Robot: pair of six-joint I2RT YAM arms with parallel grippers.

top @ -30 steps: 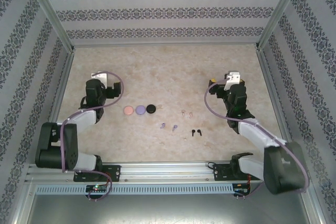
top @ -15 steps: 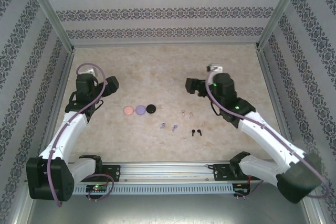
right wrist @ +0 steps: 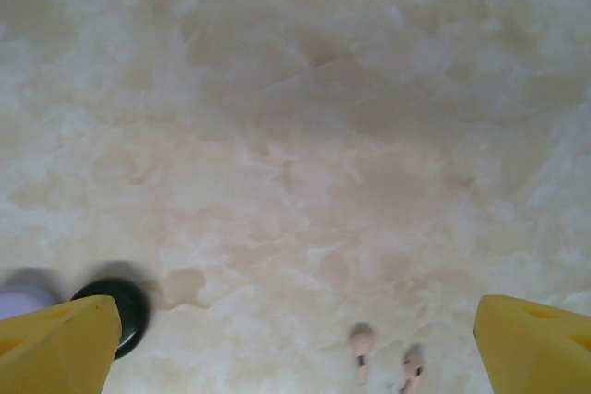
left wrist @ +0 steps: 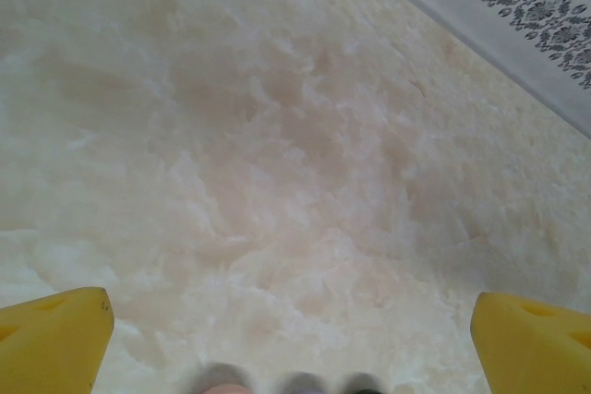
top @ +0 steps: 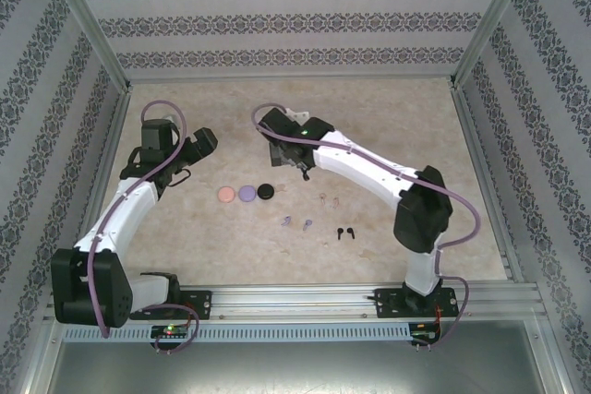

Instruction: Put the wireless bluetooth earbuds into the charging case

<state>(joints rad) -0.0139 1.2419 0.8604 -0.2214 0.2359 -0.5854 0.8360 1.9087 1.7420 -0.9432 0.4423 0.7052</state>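
— Where are the earbuds (top: 322, 197)?
— Loose on the table (top: 388, 126), right of the black case (top: 266, 191). The right gripper (top: 294, 161) hangs just behind that case, the left gripper (top: 201, 145) off to its left. Both are spread and empty.
— Risk?
— Probably nudging a tiny bud away while closing.

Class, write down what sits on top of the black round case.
Nothing sits on the black case; its top is bare. What is inside it cannot be seen from here.

Table (top: 388, 108): pale, marbled top.
Cases: pink case (top: 224, 195), purple case (top: 247, 194), black case (top: 267, 192) sat in a row.
Earbuds: pink earbuds (top: 328, 198), purple earbuds (top: 296, 223), black earbuds (top: 344, 232) lay right of them.
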